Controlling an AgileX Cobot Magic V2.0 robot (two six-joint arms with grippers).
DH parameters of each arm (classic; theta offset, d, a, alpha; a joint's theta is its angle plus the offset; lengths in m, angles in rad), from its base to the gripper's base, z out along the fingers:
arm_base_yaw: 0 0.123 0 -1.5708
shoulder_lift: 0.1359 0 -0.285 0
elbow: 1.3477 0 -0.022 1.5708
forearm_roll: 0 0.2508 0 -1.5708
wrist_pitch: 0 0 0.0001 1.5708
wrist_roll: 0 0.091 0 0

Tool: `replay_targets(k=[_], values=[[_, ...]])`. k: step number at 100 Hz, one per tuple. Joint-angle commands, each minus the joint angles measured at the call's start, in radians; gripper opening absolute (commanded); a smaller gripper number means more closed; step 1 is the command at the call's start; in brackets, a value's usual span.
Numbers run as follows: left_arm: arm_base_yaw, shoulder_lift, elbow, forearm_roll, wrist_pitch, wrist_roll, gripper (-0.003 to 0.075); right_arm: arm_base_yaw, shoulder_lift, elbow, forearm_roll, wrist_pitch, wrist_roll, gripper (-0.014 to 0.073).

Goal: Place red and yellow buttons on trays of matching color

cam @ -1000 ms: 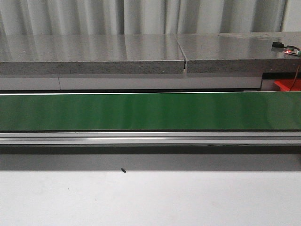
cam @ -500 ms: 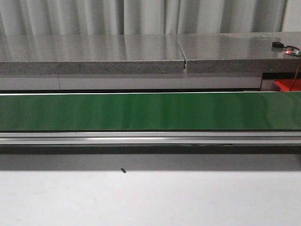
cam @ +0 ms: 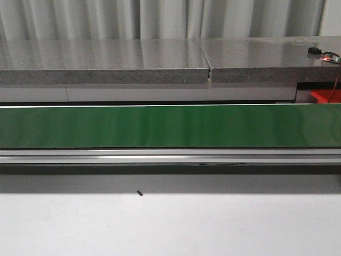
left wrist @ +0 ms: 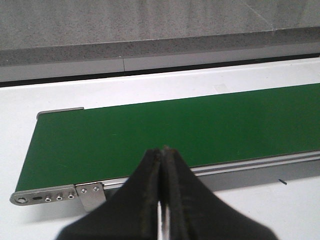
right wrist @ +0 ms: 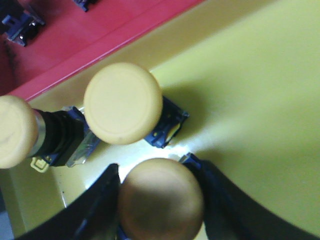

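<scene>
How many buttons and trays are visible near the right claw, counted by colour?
Yellow buttons: 3, one between the claw fingers, one upright, one on its side.
Yellow tray: 1
Red tray: 1
Total: 5

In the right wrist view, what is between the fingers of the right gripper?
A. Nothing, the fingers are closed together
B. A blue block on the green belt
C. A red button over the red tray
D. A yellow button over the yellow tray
D: the right gripper has a yellow button between its fingers, above the yellow tray, where two other yellow buttons already sit.
</scene>
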Motion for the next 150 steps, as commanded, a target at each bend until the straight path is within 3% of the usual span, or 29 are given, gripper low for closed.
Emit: replay_targets(k=[1,53,79,112,126,150], values=[[-0.005,0.006,-0.026,-0.014,-0.073,-0.001,-0.002,-0.007,-0.035,-0.027,0.032,0.003,-0.011,0.0388],[-0.005,0.006,-0.026,-0.014,-0.073,-0.001,-0.002,-0.007,-0.042,-0.027,0.031,-0.022,-0.011,0.0564],[-0.005,0.006,-0.026,-0.014,-0.073,-0.001,-0.002,-0.007,-0.106,-0.03,0.031,-0.048,-0.011,0.0564],[-0.005,0.006,-0.026,-0.014,-0.073,-0.001,-0.002,0.008,-0.193,-0.083,0.075,0.047,-0.011,0.0561],[-0.005,0.006,-0.026,-0.014,-0.073,-0.001,-0.002,0.083,-0.262,-0.1,0.075,0.023,-0.011,0.0561],[-0.005,0.006,-0.026,-0.014,-0.073,-0.001,-0.002,0.302,-0.386,-0.107,0.018,-0.086,-0.01,0.0559]])
